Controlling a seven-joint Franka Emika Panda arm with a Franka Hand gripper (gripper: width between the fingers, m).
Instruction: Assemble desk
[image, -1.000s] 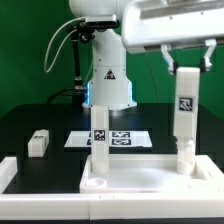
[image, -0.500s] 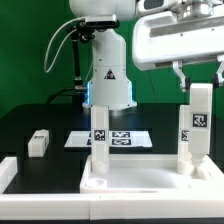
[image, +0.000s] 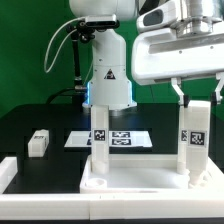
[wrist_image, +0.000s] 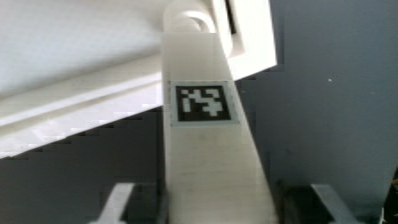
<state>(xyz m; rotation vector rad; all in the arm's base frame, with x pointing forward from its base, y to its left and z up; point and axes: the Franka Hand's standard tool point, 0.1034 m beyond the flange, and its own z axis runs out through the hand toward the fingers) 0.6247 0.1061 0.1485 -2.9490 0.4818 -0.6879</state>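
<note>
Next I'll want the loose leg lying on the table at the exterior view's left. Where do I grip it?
Take the loose leg at mid-length, across its two long side faces, coming straight down from above. It lies flat on the table, clear of other parts, and its square section should offer parallel faces.

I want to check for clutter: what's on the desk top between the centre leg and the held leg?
In the exterior view, another upright leg: it stands between the centre leg and the held leg.
</note>
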